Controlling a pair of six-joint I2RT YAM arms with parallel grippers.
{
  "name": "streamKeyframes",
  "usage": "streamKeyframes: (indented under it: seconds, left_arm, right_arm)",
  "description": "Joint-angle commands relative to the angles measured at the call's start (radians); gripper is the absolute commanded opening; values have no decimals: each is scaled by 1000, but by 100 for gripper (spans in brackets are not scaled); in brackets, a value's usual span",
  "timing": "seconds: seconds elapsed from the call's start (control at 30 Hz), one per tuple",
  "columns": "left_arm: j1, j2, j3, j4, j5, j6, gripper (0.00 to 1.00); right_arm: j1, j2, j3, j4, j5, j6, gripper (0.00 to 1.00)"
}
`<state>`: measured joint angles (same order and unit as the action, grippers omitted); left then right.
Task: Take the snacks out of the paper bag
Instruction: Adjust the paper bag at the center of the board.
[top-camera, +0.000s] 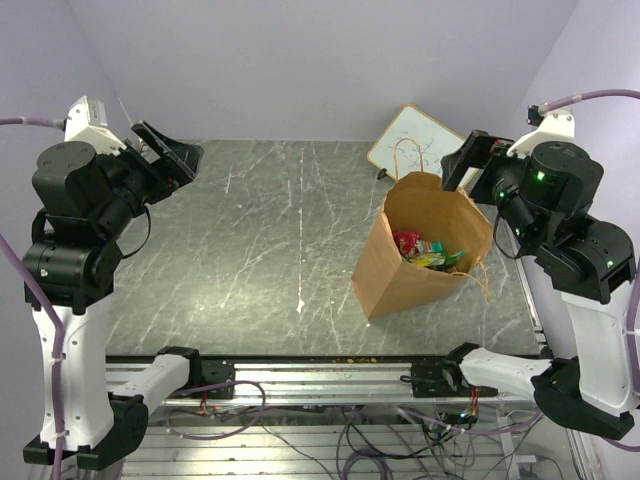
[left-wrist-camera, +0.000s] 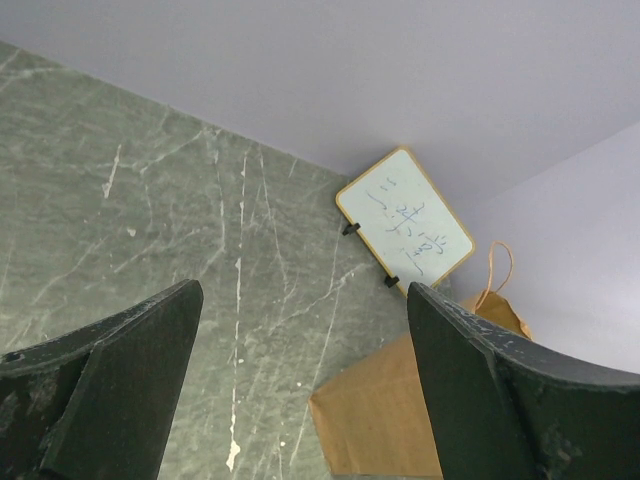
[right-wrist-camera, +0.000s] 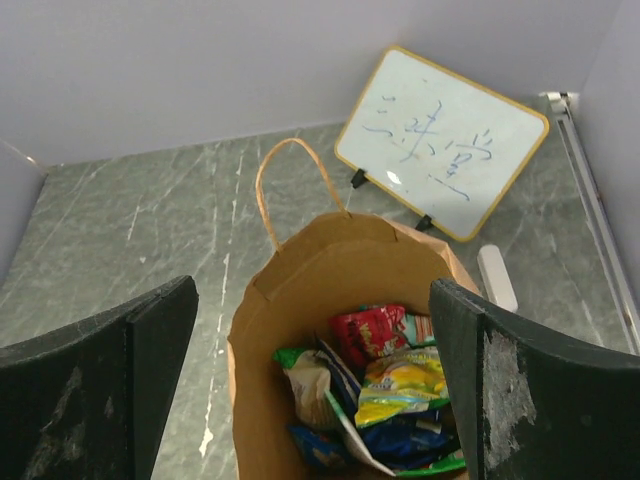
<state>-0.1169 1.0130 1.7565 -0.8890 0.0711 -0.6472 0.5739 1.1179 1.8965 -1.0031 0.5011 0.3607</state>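
We see a dark green marbled counter (top-camera: 260, 250) streaked with pale veins. On its right half stands the brown paper bag (top-camera: 385, 275), upright, its mouth open to the top. Behind the bag, in the far right corner by the wall, rests a white writing board (top-camera: 420, 135) with a yellow frame and blue scribbles. A small white block (right-wrist-camera: 497, 278) lies between board and bag.

Pale lavender walls (top-camera: 300, 60) enclose a dark green marble table (top-camera: 260, 240).
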Motion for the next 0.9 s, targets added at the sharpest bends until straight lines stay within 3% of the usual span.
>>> streamKeyframes:
  seconds: [0.0,0.33,0.53,0.87]
  left_arm:
    - [-18,-16,-48,8,14,-41,94]
    - [-34,-1,-170,77,143,-105,95]
    - [-52,41,-274,246,299,-196,95]
    - [-378,318,-229,517,279,-274,95]
  right_arm:
    - [-16,2,49,-143,17,97,100]
    - [-31,24,61,-283,-15,173,100]
    - [-34,17,16,-299,-26,218,100]
    - [-38,-3,-98,-213,-87,222,100]
